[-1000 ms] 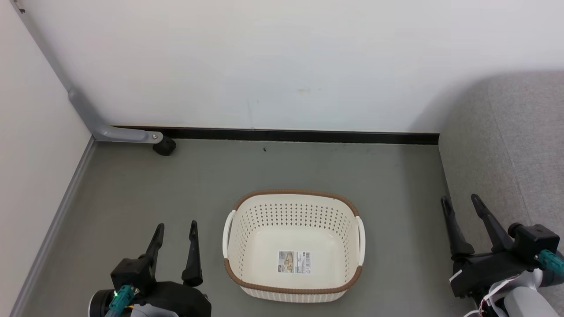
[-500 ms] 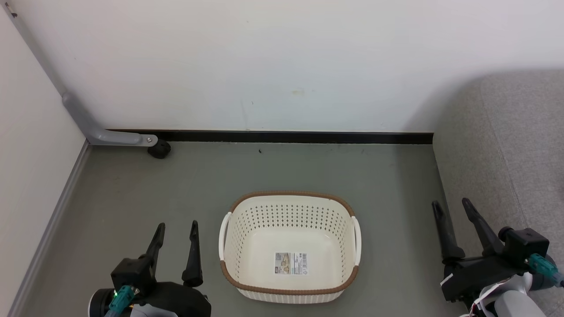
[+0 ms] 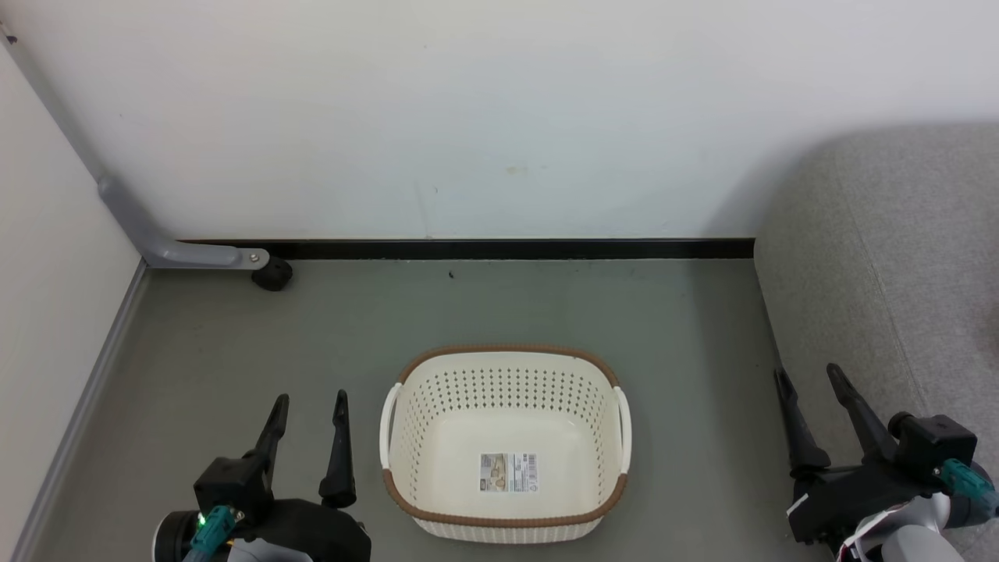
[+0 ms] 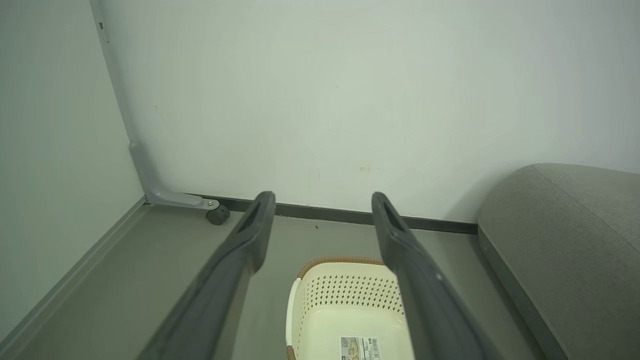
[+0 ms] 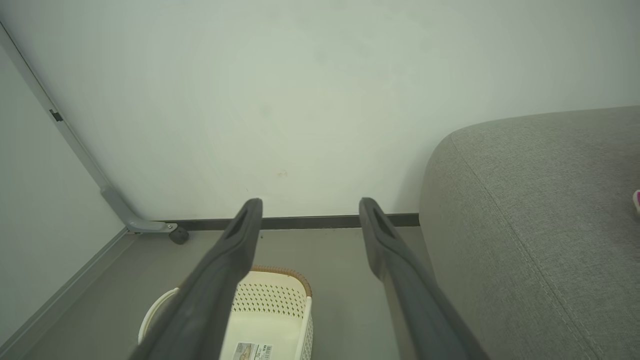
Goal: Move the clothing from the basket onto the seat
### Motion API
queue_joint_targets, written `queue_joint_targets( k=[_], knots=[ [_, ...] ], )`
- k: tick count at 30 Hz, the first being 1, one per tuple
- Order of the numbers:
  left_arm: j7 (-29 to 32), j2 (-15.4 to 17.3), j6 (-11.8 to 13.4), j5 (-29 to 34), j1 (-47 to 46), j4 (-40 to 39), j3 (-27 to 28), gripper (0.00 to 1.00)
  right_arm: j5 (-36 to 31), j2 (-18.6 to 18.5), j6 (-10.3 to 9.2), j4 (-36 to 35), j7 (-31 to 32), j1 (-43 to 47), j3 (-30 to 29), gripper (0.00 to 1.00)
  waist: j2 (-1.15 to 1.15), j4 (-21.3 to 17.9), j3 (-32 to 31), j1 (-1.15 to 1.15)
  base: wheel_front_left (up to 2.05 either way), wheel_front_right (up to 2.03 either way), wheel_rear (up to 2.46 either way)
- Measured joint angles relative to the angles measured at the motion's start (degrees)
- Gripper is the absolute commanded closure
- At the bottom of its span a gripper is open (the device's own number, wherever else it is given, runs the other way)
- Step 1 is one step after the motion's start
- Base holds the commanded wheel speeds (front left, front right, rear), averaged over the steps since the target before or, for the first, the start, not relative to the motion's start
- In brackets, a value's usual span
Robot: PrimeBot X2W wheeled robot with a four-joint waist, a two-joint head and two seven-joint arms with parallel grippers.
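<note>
Flanking the bare oval cream perforated plastic basket (image 3: 503, 349), left end effector (image 3: 311, 396) and right end effector (image 3: 805, 370) are hanging spread and empty, while a pink sliver (image 5: 637, 201), perhaps the soft, light clothing best pinched at a fold, is lying on the light grey fabric seat (image 3: 882, 257) at three o'clock.

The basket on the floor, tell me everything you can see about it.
The basket is an oval tub of cream-white plastic, its walls pierced with rows of small holes, with a brown woven-look rim and a white handle on each side. It stands upright on the grey floor, apart from the grey seat to its right. It holds nothing; a paper label sticks to its inner bottom.
</note>
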Motion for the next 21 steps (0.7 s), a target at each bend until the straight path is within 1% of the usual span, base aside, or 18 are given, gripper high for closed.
queue_joint_targets(
  k=[5, 6, 12, 17, 21],
  knots=[
    [0.0, 0.0, -0.1, 0.3, 0.0, 0.0, 0.2, 0.00, -0.2, 0.1, 0.00, 0.5, 0.0, 0.0, -0.1, 0.00, 0.00, -0.4, -0.3, 0.00, 0.00, 0.00, 0.00],
    [0.0, 0.0, -0.5, 0.3, 0.0, 0.0, 0.1, 1.00, -0.4, 0.1, 0.00, 0.5, 0.0, 0.1, -0.1, 1.00, 0.00, -0.4, -0.3, 0.00, 0.00, 0.00, 0.00],
    [0.2, -0.8, -0.5, -0.2, 3.0, 3.1, -0.3, 1.00, -0.2, 1.4, 0.00, 3.7, 0.4, 3.4, 0.2, 1.00, 0.00, -0.5, -0.3, 0.00, 0.00, 0.00, 0.00],
    [1.3, -0.8, -0.6, -2.4, 3.1, 3.1, 0.9, 1.00, 2.2, 1.5, 0.00, 3.7, 1.3, 3.3, -0.6, 1.00, 0.00, -0.7, -0.4, 0.00, 0.00, 0.00, 0.00],
    [2.2, -0.9, -1.5, -5.6, 3.1, 3.1, 1.6, 1.00, 5.3, 1.5, 0.00, 3.5, 2.2, 3.3, -1.4, 1.00, 0.00, -1.0, -0.4, 0.00, 0.00, 0.00, 0.00]
  ],
)
